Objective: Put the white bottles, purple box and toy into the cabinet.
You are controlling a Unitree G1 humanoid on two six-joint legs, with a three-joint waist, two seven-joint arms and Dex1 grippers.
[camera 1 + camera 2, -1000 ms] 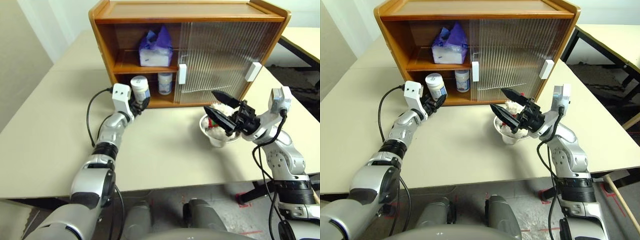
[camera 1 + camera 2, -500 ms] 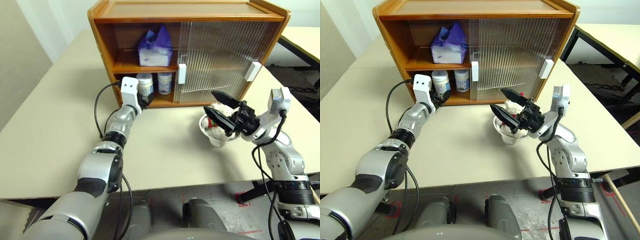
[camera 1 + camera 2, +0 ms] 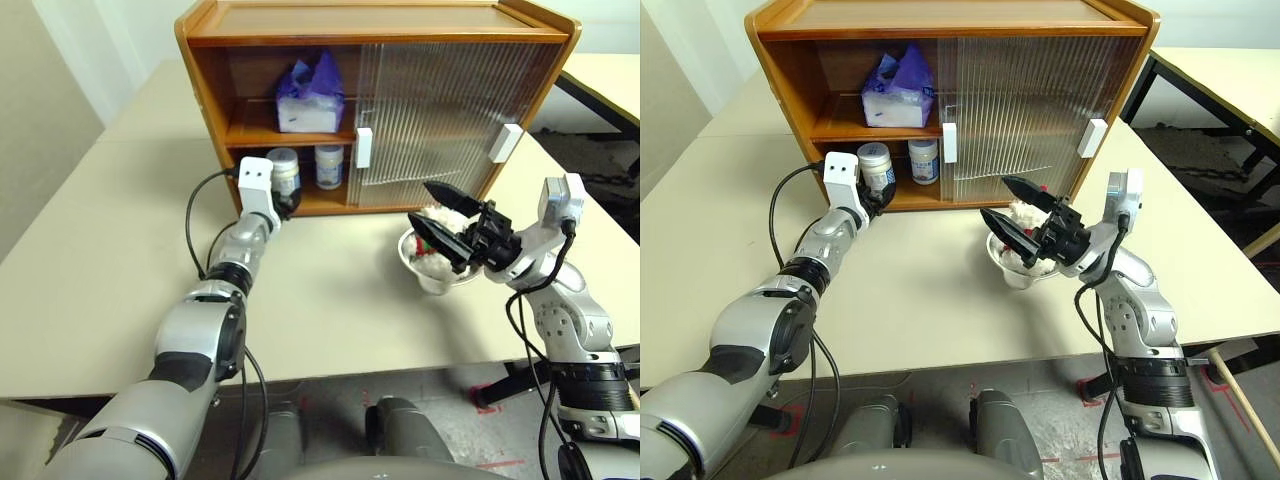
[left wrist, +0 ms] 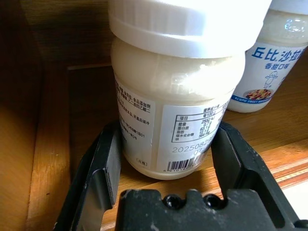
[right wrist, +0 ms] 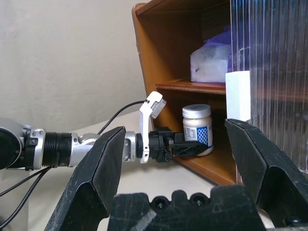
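Note:
The cabinet (image 3: 380, 22) stands at the back of the table with its left half open. The purple box (image 3: 311, 98) lies on its upper shelf. On the lower shelf stand two white bottles: one (image 3: 329, 165) stands free, and my left gripper (image 3: 285, 190) is shut on the other (image 4: 175, 96), its fingers (image 4: 108, 159) pressing both sides just inside the shelf edge. My right gripper (image 3: 418, 201) hangs open above the toy (image 3: 432, 252), which lies in a bowl (image 3: 440, 282).
The cabinet's two ribbed sliding doors (image 3: 440, 100) with white handles cover its right half. The bowl sits on the cream table (image 3: 330, 300) in front of those doors. Another table (image 3: 610, 75) stands at the far right.
My left gripper has carried its white bottle from in front of the cabinet into the lower shelf, beside the other bottle. The right gripper has stayed still.

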